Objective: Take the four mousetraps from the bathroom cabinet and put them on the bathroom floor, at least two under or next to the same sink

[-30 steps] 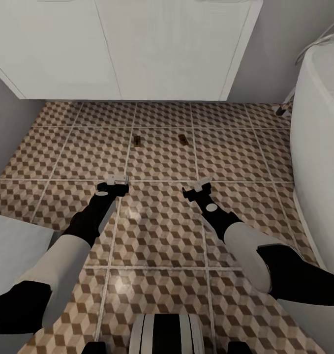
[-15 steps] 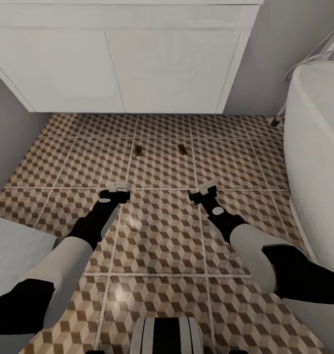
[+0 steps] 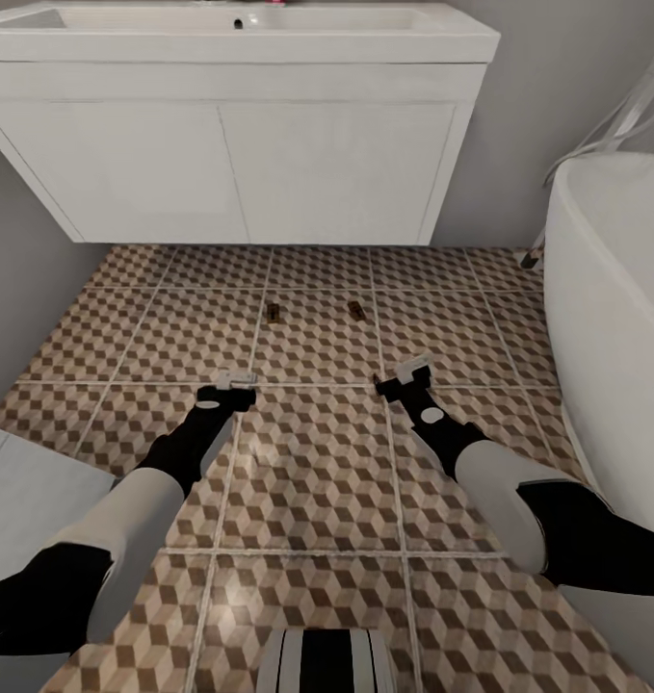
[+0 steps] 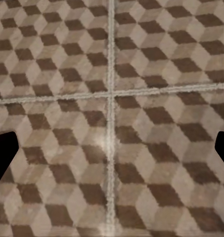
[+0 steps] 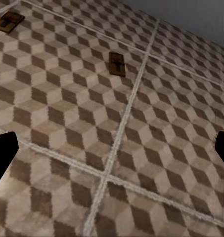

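You have two mousetraps (image 3: 273, 312) (image 3: 356, 310) flat on the bathroom floor (image 3: 307, 481) at the frame centre, just before the sink (image 3: 240, 38), so they count as beside it. Left claw (image 3: 232, 382) and right claw (image 3: 404, 373) hang spread apart, holding nothing.

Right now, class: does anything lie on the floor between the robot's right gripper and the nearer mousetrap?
Nothing visible does. Bare patterned bathroom floor lies between the right gripper and the nearer mousetrap, also seen from the right wrist.
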Robot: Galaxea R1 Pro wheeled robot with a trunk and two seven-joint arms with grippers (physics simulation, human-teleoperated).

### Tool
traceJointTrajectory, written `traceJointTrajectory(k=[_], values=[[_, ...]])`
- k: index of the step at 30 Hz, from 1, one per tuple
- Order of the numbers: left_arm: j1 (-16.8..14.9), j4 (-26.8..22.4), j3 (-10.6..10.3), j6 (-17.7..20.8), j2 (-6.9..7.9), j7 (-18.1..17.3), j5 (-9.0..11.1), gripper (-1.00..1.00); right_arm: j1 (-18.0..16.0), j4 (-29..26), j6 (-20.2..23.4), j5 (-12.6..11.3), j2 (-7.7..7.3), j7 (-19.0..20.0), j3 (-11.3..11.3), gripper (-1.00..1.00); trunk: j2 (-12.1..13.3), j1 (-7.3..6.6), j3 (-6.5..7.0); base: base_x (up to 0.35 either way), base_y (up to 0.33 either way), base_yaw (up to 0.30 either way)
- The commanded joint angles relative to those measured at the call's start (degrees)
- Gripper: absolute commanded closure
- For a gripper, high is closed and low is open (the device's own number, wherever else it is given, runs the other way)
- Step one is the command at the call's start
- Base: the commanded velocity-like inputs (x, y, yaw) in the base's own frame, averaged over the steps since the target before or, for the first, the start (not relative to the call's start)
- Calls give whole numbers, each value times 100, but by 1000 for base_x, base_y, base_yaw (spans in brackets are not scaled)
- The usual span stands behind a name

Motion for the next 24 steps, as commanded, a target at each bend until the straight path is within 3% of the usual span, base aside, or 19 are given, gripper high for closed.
traceJointTrajectory(k=[1,5,12,16,24], values=[[-1,47,-33,-45,3,39,12,-100,5,11,-8,41,-3,-55,29,-100,0,-3,19,0,0,0],[-1,379,-33,-425,-43,48,12,-100,70,17,-10,40,-13,-49,26,-100,6,-13,108,0,0,0],[0,852,-33,-748,-88,55,12,-100,208,24,-15,40,-18,-47,23,-100,15,-31,263,0,0,0],[0,1417,-33,-1118,-116,47,12,-100,385,25,-134,42,-59,-51,22,-100,20,-42,352,0,0,0],[15,1852,-33,-1556,-172,39,12,-100,546,31,-260,40,-132,-54,23,-100,31,-62,529,0,0,0]])
